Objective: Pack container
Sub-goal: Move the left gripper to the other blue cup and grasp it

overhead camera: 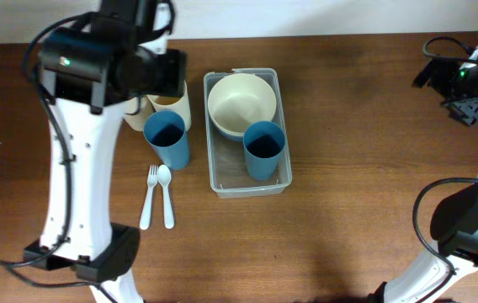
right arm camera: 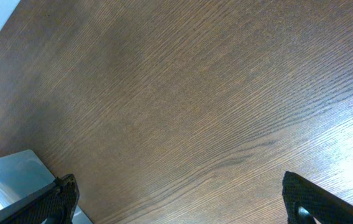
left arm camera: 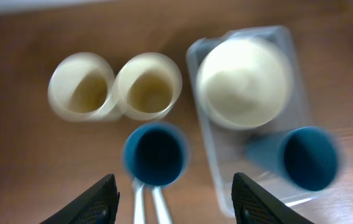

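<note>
Wood tabletop [overhead camera: 348, 168] spreads between container [overhead camera: 226, 172] rim and right pincer [right arm camera: 176, 205].

The table [overhead camera: 348, 168] has brown wood grain. The container [overhead camera: 229, 175] is clear, the bowl [overhead camera: 241, 103] cream. The right cup [overhead camera: 264, 150] and the left near cup [overhead camera: 167, 139] are blue.

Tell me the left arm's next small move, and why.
Probably lower the left gripper onto the loose blue cup: its jaws are open above that cup, and the container holds only a bowl and a second blue cup.
</note>
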Available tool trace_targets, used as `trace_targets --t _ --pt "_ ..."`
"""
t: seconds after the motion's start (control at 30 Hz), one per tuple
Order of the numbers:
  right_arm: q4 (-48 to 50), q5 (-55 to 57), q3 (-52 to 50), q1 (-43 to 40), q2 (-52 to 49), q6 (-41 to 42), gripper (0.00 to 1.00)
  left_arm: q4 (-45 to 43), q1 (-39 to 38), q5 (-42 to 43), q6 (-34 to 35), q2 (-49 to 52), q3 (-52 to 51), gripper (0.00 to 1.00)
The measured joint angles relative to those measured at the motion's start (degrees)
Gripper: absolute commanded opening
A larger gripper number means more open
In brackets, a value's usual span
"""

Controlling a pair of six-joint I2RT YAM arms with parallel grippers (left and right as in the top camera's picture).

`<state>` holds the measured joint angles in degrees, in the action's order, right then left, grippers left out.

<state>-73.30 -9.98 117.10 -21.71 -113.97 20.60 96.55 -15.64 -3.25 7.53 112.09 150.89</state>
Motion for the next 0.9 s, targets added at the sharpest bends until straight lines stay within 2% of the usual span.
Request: trace_targets --t 0.23,0.47,0.53,0.63,0.8,0.9 --pt "0.0 0.0 0.0 0.0 0.0 -0.02 0.99 -0.76 6.88 1.18 -0.2 -0.07 -21.44 0.6" --pt "0.0 0.0 0.0 0.0 0.0 -0.02 0.99 -10.58 9.03 3.34 -0.2 0.52 -37.59 0.59" --pt "0.0 0.0 0.0 0.0 0.0 -0.02 0.99 -13.33 9.01 3.85 -0.15 0.52 -41.03 0.52" --pt "0.0 0.0 0.0 0.0 0.0 -0.04 0.99 -17.22 8.98 4.39 -0.28 0.52 -45.75 0.32" --pt "0.0 0.02 0.0 0.0 0.0 -0.02 0.99 -20.74 9.03 4.92 -0.2 0.52 -50.86 0.06" --pt "0.0 0.0 0.0 0.0 0.0 -0.04 0.99 -20.87 9.03 5.03 -0.48 0.52 -51.12 0.02"
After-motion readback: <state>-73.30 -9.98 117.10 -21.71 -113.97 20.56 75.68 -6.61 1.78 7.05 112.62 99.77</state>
